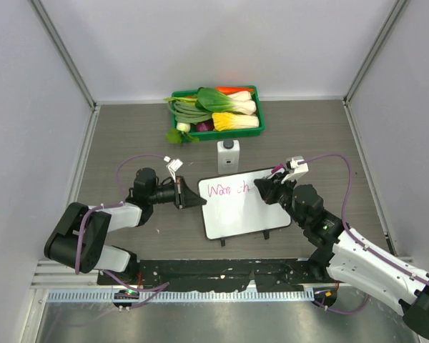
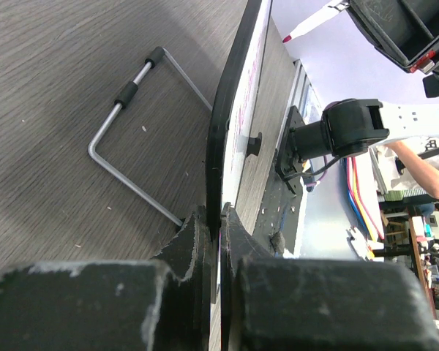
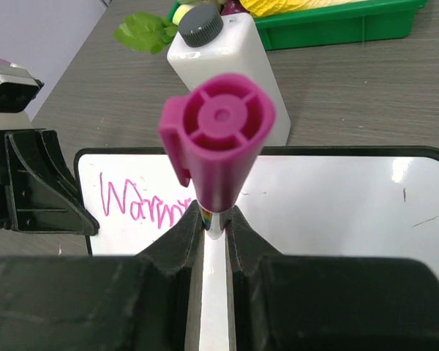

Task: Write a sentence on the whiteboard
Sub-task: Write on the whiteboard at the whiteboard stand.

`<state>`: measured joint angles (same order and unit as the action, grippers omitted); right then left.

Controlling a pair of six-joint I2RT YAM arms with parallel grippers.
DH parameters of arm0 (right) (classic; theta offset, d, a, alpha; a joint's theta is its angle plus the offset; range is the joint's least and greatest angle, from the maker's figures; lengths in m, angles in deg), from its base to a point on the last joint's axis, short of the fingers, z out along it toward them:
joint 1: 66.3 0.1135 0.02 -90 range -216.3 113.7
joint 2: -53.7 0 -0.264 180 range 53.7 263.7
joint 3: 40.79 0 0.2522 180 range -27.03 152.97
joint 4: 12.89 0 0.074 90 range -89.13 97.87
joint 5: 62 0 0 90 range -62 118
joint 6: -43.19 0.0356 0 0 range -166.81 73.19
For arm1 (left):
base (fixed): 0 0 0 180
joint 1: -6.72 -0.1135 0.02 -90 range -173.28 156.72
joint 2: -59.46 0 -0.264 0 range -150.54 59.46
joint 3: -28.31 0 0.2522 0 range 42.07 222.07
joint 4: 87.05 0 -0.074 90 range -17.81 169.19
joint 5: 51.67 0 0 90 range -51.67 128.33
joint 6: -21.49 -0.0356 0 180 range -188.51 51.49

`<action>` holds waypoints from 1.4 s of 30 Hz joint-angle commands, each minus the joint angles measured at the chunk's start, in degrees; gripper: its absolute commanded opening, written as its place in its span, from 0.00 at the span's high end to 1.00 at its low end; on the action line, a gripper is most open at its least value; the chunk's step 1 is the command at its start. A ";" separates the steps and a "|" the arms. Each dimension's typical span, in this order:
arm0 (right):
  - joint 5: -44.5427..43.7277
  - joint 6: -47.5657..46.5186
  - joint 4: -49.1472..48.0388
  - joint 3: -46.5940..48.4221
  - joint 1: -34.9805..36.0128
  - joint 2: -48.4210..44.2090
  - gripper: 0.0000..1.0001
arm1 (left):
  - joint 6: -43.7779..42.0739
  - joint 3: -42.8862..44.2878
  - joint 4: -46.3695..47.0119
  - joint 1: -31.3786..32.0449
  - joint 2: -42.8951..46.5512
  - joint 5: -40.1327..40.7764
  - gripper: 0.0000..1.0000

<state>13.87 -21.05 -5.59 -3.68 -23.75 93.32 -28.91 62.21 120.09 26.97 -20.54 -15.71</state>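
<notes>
The whiteboard (image 1: 247,211) stands propped at a slant on the table between the arms. Pink writing, the sentence (image 1: 229,191), runs along its upper left and reads roughly "Warm". My left gripper (image 1: 189,194) is shut on the board's left rim, which shows edge-on in the left wrist view (image 2: 221,131) between the fingers (image 2: 190,241). My right gripper (image 1: 275,183) is shut on a magenta marker (image 3: 218,139) and holds it over the board's upper right part. The writing (image 3: 139,203) and the board (image 3: 336,212) show in the right wrist view. The marker's tip is hidden there.
A small white box with a dark top (image 1: 229,154) stands just behind the board. A green tray (image 1: 254,127) of vegetables sits at the back. A bent wire stand (image 2: 124,150) lies under the board's left side. Grey walls close in the left and right.
</notes>
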 commanded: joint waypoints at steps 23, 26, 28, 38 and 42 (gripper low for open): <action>20.81 -0.44 0.39 1.08 -18.55 -2.26 0.99 | -3.47 1.13 -0.74 0.58 0.03 1.83 1.00; 20.02 -1.06 1.18 0.90 -18.64 -3.84 0.98 | -3.47 1.30 -0.65 0.67 -0.41 1.83 1.00; 19.06 -1.85 2.50 0.99 -18.64 -5.59 0.99 | -3.47 1.39 -0.74 0.67 -0.59 1.75 1.00; 15.27 -5.28 5.49 1.34 -18.72 -7.19 0.99 | -3.47 1.57 -0.65 0.58 -1.03 1.83 1.00; 17.47 -4.93 2.86 1.87 -18.55 -5.43 0.99 | -3.47 1.74 -0.65 0.58 -1.38 1.92 1.00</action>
<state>30.63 -24.90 0.35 -3.68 -42.16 86.67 -28.93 62.54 120.05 27.01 -20.92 -15.73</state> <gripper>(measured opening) 0.173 0.042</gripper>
